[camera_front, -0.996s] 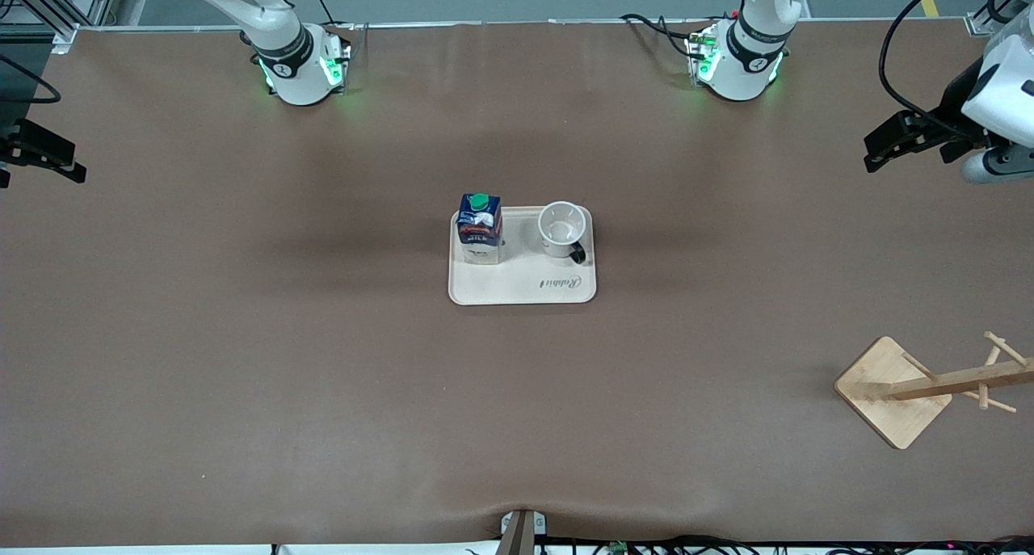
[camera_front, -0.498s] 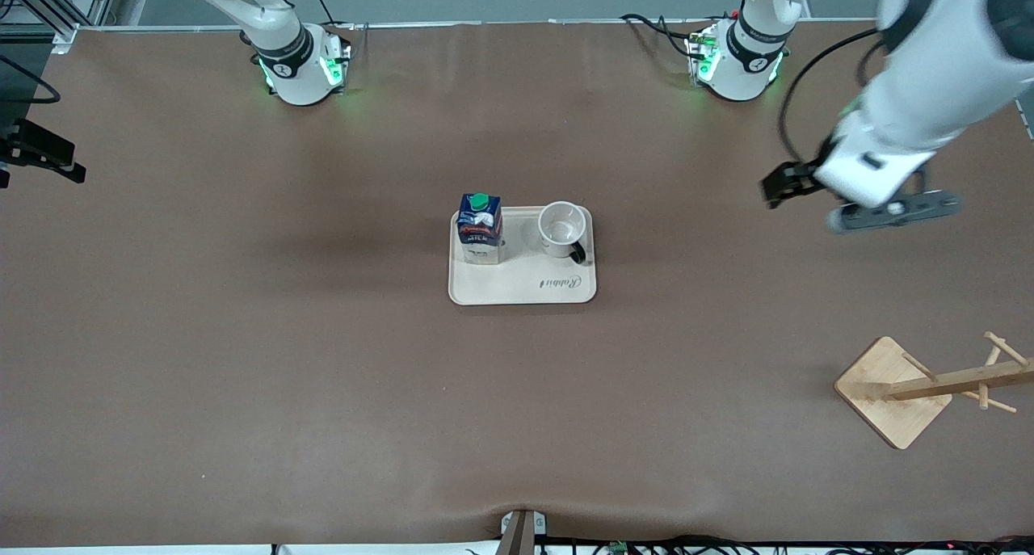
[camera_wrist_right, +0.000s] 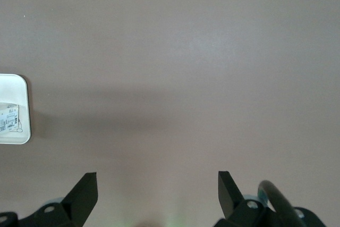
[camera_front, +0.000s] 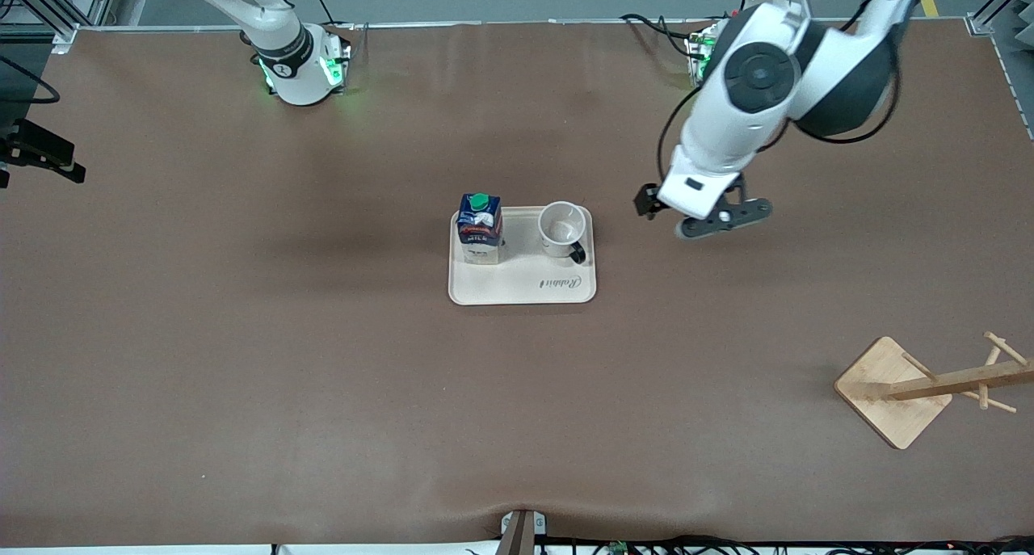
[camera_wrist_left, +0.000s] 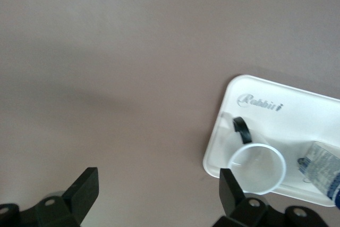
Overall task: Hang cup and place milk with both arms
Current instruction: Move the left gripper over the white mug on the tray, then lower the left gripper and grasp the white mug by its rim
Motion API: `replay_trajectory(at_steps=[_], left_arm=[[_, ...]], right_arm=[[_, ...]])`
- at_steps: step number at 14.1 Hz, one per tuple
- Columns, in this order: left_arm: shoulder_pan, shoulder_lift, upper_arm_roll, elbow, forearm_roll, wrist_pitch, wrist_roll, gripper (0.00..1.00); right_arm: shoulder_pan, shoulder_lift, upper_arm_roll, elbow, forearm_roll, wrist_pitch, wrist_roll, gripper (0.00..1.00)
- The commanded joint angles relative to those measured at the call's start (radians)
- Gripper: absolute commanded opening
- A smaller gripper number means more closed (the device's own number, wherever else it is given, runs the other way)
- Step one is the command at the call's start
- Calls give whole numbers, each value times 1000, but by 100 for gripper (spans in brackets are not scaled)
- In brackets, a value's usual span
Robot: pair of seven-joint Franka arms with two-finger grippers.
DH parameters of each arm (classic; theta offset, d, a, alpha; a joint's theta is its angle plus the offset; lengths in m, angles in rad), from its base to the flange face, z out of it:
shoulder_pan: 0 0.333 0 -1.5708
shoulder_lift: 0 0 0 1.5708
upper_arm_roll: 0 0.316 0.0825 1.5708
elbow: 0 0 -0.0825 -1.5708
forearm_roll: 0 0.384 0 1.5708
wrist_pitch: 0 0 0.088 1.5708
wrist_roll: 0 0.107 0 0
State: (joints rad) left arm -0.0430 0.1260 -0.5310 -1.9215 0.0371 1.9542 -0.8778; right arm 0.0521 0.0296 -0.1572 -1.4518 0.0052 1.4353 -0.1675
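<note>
The white cup (camera_front: pixel 561 229) with its black handle and the dark blue milk (camera_front: pixel 479 228) with a green cap stand side by side on a cream tray (camera_front: pixel 522 284) at mid-table. My left gripper (camera_front: pixel 649 202) is open and empty, up over bare table beside the tray, toward the left arm's end. In the left wrist view (camera_wrist_left: pixel 158 190) the cup (camera_wrist_left: pixel 257 168), part of the milk (camera_wrist_left: pixel 325 169) and the tray (camera_wrist_left: pixel 260 99) show past one fingertip. My right gripper (camera_front: pixel 69 161) waits open and empty at the right arm's end; its wrist view (camera_wrist_right: pixel 158 192) shows only the tray's edge (camera_wrist_right: pixel 21 86) and part of the milk.
A wooden cup rack (camera_front: pixel 897 389) with pegs stands near the front camera at the left arm's end. Brown table surface lies all round the tray. The two green-lit arm bases stand along the table's edge farthest from the front camera.
My left arm has swung in from the left arm's end of the table to just beside the tray. The right arm, cup and milk have not moved.
</note>
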Motion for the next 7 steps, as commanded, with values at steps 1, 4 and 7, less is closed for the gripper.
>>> replay_trajectory(at_steps=[1, 4, 7], left_arm=[[-63, 85, -12, -1, 15, 78, -169, 100], [-135, 171, -12, -16, 70, 164, -344, 100], [-172, 256, -12, -27, 171, 221, -463, 92]], right_arm=[[-18, 9, 10, 21, 16, -7, -1, 100], [-20, 9, 10, 21, 16, -7, -1, 100], [-18, 9, 10, 21, 16, -7, -3, 100]])
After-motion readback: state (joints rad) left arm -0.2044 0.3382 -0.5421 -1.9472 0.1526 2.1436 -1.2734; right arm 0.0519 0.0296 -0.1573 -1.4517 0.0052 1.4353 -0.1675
